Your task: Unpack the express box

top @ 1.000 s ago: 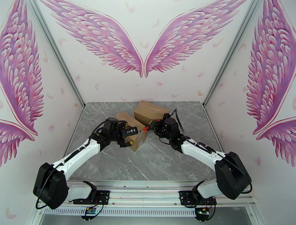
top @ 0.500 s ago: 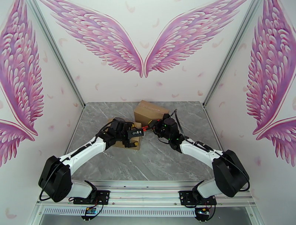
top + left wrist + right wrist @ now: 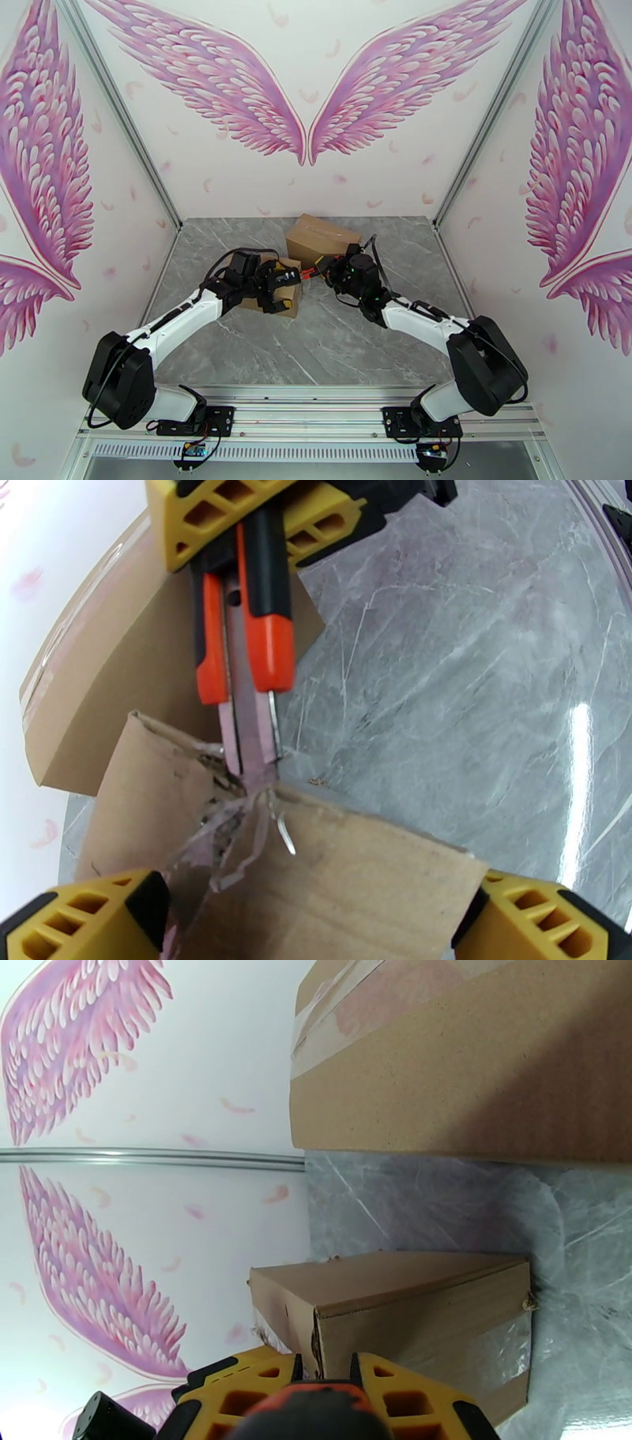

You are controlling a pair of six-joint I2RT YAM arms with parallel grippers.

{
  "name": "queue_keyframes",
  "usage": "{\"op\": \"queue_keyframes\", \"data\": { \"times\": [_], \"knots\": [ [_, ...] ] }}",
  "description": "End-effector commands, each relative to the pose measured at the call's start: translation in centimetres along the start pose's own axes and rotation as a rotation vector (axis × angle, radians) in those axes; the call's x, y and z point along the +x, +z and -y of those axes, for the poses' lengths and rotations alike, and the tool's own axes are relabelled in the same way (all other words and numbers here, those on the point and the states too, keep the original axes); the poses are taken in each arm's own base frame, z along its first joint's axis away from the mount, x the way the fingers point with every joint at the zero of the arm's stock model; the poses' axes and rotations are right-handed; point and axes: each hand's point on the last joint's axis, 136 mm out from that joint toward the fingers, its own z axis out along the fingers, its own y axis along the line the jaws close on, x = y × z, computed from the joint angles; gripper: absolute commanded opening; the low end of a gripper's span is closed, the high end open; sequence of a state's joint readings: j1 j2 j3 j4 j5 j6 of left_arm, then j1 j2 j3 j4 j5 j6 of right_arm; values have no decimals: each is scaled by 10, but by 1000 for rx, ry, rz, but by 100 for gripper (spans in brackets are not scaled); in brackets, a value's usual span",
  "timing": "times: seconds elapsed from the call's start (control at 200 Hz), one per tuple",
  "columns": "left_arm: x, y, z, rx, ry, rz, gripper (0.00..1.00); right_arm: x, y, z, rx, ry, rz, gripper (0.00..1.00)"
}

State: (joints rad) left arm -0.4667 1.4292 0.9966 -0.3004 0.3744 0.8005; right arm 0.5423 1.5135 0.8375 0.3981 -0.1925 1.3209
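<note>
Centrally on the tabletop [image 3: 332,347], the left end effector [image 3: 316,922] straddles the smaller box [image 3: 332,890], fingers wide apart; its wrist view reveals the right end effector [image 3: 261,527] clamped on an orange-handled cutter [image 3: 253,677] touching torn tape [image 3: 245,835]

A grey marble-patterned counter [image 3: 332,339] carries everything. White walls [image 3: 308,189] stand along its far, left and right edges, painted with large pink feathered wings [image 3: 229,87] and scattered pink petals. Metal corner posts [image 3: 118,110] rise at both far corners. A silver rail [image 3: 308,430] runs along the near edge.
</note>
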Motion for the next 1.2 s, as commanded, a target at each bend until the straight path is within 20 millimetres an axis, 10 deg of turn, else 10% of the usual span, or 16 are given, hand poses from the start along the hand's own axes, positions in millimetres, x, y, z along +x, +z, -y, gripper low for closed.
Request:
{"op": "queue_keyframes", "data": {
  "times": [0.0, 0.695, 1.194],
  "knots": [
    [-26, -22, -80, -294, -45, 78, 98, 75, -6, 13, 36, 28, -277, 0],
    [-15, -22, -77, -269, -91, 53, 98, 57, -32, 23, 139, -22, -231, 0],
    [-16, -18, -12, -41, 7, 76, 97, -4, -43, -2, 64, -66, 9, 0]
  ]
}}
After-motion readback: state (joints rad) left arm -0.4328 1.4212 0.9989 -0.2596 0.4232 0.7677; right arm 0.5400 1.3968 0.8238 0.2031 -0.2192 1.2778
